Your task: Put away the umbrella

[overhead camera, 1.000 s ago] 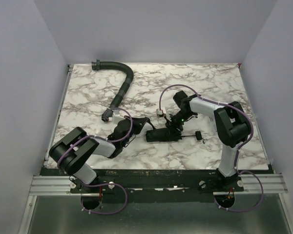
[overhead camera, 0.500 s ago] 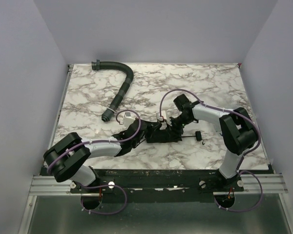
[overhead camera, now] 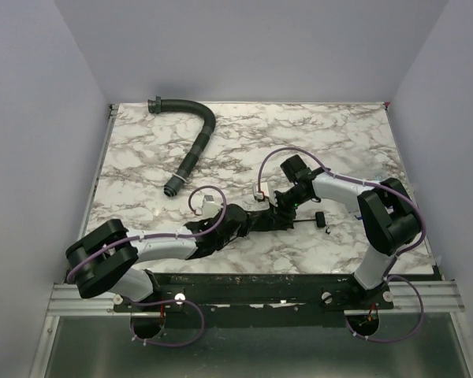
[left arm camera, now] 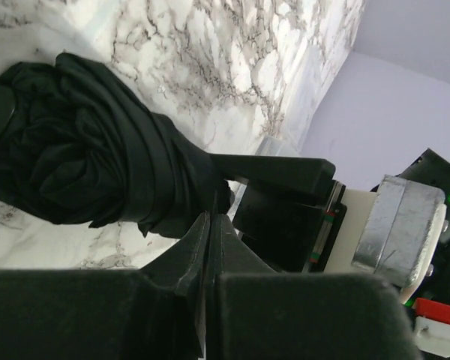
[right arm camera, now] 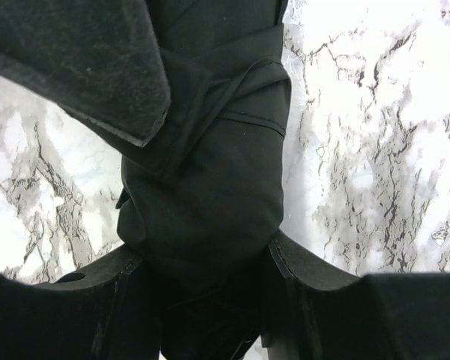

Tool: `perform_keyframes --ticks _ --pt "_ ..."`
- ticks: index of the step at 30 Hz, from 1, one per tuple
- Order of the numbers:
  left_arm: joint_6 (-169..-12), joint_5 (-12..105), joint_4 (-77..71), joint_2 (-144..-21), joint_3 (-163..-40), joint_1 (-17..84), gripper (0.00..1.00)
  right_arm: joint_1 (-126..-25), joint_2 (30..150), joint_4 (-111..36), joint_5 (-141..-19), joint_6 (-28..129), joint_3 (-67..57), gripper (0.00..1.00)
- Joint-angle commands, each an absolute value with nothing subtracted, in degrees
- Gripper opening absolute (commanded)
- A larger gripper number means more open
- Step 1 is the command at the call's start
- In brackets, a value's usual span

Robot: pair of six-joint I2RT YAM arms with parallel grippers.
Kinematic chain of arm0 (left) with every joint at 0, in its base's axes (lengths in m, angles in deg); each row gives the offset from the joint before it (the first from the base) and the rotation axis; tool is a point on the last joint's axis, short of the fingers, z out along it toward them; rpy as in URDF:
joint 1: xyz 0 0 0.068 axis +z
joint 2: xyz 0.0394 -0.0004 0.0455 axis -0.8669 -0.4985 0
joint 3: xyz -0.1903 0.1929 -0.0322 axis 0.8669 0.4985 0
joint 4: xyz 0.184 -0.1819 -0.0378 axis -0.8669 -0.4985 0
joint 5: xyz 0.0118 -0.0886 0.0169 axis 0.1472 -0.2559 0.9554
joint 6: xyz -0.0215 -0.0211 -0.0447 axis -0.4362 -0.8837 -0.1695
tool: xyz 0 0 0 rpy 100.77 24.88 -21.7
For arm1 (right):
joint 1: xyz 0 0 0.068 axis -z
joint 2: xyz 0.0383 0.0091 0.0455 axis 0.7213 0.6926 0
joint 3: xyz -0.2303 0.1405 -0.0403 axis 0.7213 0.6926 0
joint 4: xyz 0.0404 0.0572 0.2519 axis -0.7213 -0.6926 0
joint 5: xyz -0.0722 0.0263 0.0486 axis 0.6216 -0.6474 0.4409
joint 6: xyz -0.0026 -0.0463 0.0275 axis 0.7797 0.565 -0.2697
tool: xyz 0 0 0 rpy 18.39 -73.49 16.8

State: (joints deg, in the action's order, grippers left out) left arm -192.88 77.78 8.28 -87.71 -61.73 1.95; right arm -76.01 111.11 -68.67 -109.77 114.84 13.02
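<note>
Stretching farther right across the marble table (overhead camera: 339,134) than a second ago, the left arm (overhead camera: 165,246) is leaving the ribbed hose (overhead camera: 199,142) lying far-left. The left gripper (left arm camera: 208,221), fingers pressed together, is hovering above the left end of the bundled umbrella (overhead camera: 264,221) at near-centre. The right gripper (right arm camera: 206,259) is clamping the umbrella's right part.

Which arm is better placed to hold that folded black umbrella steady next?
Right, probably. The right fingers straddle the folded black fabric umbrella, fabric filling the gap; the left fingers are pressed together above it, nothing visibly between them.
</note>
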Motion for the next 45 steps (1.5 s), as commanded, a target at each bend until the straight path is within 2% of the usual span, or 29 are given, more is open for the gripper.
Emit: perform_keyframes --ticks 1,4,5,7,9,15,18,20,21,23,24,29,32,36,39,45 --pt "-197.19 79.31 5.68 -85.90 -61.09 0.21 0.07 -76.75 118.64 -65.18 -93.38 116.29 17.93 0.13" --pt "-196.78 79.91 4.43 -84.14 -60.67 -0.26 0.07 -76.75 118.81 -65.51 -93.35 116.29 17.76 0.13" --pt "-196.78 79.99 3.95 -83.41 -60.34 -0.55 0.10 -76.75 118.83 -65.56 -93.34 116.29 17.70 0.13" --pt "-196.62 79.91 3.05 -81.96 -59.45 -1.14 0.22 -76.75 118.97 -65.64 -93.41 116.38 17.65 0.13" --pt "-196.23 79.93 3.18 -80.51 -58.05 -1.82 0.29 -76.69 119.15 -65.88 -93.37 116.38 17.40 0.14" --pt "-189.41 80.20 9.45 -75.21 -52.47 -2.51 0.38 -76.73 119.43 -66.37 -93.43 116.56 17.13 0.13" --pt "-177.01 82.02 13.31 -69.23 -49.28 -2.27 0.48 -76.73 119.52 -66.69 -93.57 116.79 17.04 0.13" --pt "-163.73 82.04 12.94 -64.11 -48.21 -1.60 0.63 -76.78 119.53 -66.94 -93.71 117.08 17.04 0.13" --pt "-155.29 80.82 11.34 -61.40 -48.53 -0.78 0.66 -76.76 119.48 -67.25 -93.80 117.44 17.07 0.14" --pt "-144.50 79.27 3.49 -57.22 -50.19 1.05 0.82 -76.84 119.34 -67.82 -94.10 118.09 17.19 0.13" --pt "-139.88 77.09 -0.42 -55.74 -51.03 3.16 0.85 -76.84 119.35 -68.10 -94.31 118.41 17.21 0.14" --pt "-114.74 65.51 -8.22 -53.84 -53.84 13.26 0.87 -77.09 119.78 -68.98 -94.32 119.28 16.87 0.14" --pt "-102.36 64.73 -10.72 -58.55 -57.72 13.53 0.88 -77.15 120.20 -69.46 -94.40 119.38 16.43 0.14" --pt "-91.18 61.05 -4.60 -63.48 -57.11 13.64 0.90 -77.12 120.46 -70.10 -94.56 119.62 16.07 0.14" --pt "-88.43 57.30 -0.17 -67.74 -57.70 16.42 0.91 -77.07 120.40 -70.20 -94.75 119.79 16.16 0.14" --pt "-97.91 33.04 4.29 -77.71 -63.29 31.08 0.86 -77.12 119.75 -70.57 -95.09 121.36 16.79 0.14"
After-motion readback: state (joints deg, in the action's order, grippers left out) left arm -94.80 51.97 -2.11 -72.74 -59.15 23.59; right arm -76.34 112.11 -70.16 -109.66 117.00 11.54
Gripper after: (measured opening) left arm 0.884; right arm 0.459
